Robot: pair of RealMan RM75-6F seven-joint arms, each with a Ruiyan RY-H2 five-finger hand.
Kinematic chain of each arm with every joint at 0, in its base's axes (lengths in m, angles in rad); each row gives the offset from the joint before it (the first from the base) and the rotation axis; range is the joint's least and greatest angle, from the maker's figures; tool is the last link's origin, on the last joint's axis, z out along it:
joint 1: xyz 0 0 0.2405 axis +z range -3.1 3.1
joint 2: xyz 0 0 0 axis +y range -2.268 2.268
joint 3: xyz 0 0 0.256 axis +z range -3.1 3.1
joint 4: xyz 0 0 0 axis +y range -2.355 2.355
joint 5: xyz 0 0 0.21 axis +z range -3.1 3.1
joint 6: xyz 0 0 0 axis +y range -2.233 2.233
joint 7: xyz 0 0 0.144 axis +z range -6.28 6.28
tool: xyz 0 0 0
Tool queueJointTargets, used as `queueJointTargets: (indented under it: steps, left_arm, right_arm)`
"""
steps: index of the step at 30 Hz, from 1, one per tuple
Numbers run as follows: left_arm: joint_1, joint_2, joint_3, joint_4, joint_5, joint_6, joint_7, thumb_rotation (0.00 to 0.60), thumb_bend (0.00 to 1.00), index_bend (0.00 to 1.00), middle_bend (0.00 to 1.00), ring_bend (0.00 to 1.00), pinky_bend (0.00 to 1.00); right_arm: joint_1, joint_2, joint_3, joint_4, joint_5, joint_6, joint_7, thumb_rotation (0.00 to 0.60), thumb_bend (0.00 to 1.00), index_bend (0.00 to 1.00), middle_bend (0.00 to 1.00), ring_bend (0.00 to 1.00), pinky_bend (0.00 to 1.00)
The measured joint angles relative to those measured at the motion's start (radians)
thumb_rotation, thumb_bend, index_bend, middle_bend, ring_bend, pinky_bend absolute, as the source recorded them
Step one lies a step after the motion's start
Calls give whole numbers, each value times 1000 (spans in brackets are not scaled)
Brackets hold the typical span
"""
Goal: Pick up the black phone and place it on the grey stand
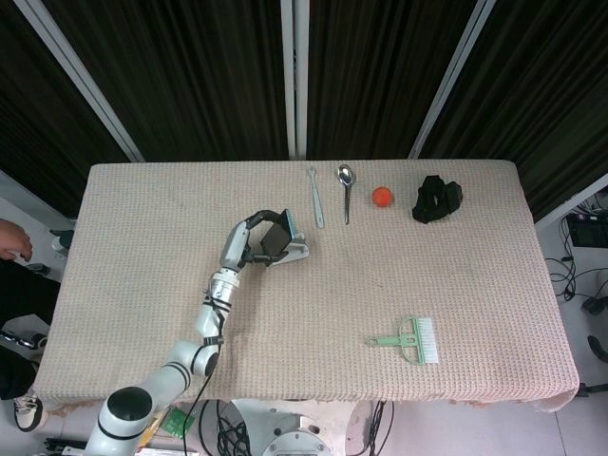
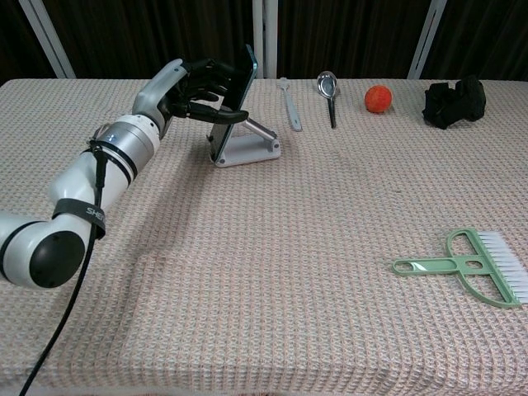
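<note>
The black phone (image 1: 275, 238) (image 2: 233, 104), thin with a teal edge, stands tilted on the grey stand (image 1: 294, 253) (image 2: 252, 146) left of the table's middle. Its lower edge sits at the stand's front lip. My left hand (image 1: 255, 236) (image 2: 202, 89) grips the phone from the left, dark fingers wrapped over its face and top edge. Whether the phone's back leans on the stand's sloped support is hard to tell. My right hand shows in neither view.
Along the far side lie a white utensil (image 1: 315, 197), a metal spoon (image 1: 346, 189), an orange ball (image 1: 382, 197) and a black bundle (image 1: 436, 199). A green brush (image 1: 410, 339) lies front right. The beige woven cloth (image 1: 427, 275) covers the table.
</note>
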Motion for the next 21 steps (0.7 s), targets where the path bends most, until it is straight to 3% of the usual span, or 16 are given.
queueJointTargets:
  steps: [3, 6, 21]
  left_arm:
    - [1, -1, 7, 5, 4, -8, -2, 600, 405, 293, 367, 210, 205]
    - [-1, -3, 4, 10, 3, -9, -3, 600, 401, 208, 289, 189, 205]
    - [-4, -7, 7, 24, 4, -8, -9, 600, 390, 153, 160, 152, 205]
  right_arm:
    - [-1, 0, 1, 1, 1, 1, 2, 600, 156, 0, 0, 0, 0]
    - [-1, 1, 1, 2, 2, 1, 3, 600, 155, 0, 0, 0, 0]
    - [1, 3, 3, 1, 4, -1, 2, 600, 156, 0, 0, 0, 0]
